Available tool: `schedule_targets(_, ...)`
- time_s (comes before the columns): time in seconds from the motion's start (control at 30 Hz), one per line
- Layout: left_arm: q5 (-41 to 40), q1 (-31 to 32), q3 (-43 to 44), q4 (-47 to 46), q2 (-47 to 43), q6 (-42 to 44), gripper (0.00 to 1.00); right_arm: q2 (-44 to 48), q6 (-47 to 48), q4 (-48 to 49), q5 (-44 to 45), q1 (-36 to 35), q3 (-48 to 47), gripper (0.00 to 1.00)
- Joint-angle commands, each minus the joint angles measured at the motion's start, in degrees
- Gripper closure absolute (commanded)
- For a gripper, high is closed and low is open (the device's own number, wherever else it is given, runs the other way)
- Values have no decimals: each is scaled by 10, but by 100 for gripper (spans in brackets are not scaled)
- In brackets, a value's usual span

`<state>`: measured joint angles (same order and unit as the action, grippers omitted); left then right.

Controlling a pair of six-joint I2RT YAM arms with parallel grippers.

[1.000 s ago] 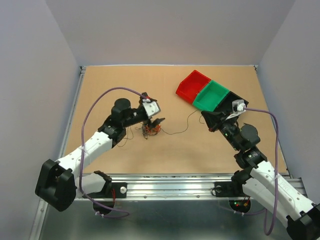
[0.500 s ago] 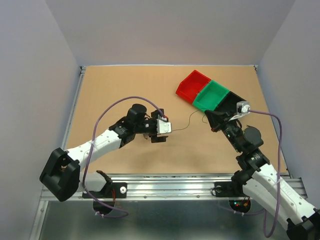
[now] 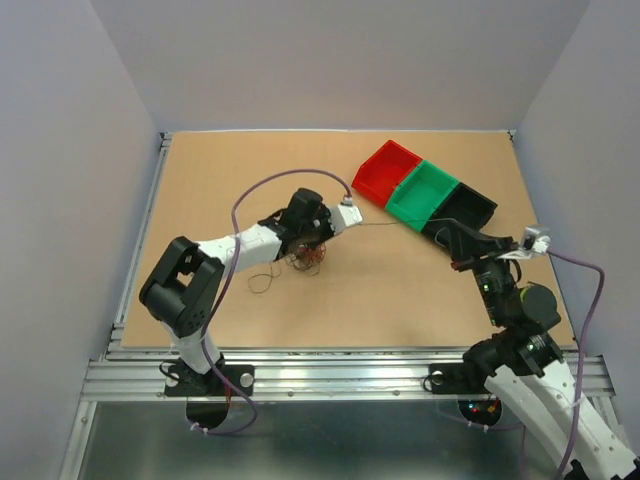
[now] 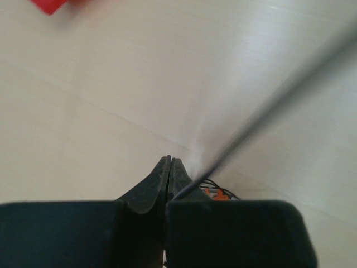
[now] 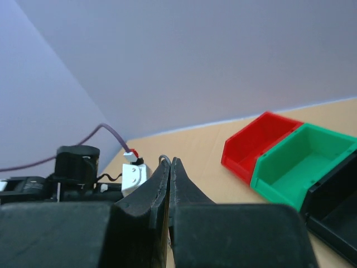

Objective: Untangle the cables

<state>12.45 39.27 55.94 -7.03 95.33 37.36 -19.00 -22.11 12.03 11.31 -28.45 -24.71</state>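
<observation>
The cables form a small black and orange-red tangle on the brown table, with a loose dark loop to its left. My left gripper lies just right of the tangle, shut on a thin black cable that runs taut to my right gripper. In the left wrist view the jaws are pressed together; the blurred cable leaves them toward the upper right, and orange wires show behind one finger. The right gripper is shut, with a grey wire loop at its tips.
Three bins stand in a row at the back right: red, green and black, also seen as red bin and green bin. Grey walls enclose the table. The left arm's purple cable arches over it.
My left gripper has gone from open to shut and moved down, closer to the table. My right arm has pulled back to the right, drawing the black cable taut between the grippers.
</observation>
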Motion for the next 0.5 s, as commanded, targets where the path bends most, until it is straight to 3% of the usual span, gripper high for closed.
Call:
schedule_targets(0.0,-33,-98,90,8,27,-94,94,90,-12,-73,137,0,-21,99)
schedule_targets(0.1,-36,-145,134,37,64,-126,95,199,-26,-148,189,1,-28,99)
schedule_targets(0.17,-40,-162,148,34,71,-146,100,193,-49,-208,212,1,-72,100)
schedule_targets(0.47,-34,-316,145,-23,27,-238,100,196,-65,-213,263,1,-65,99)
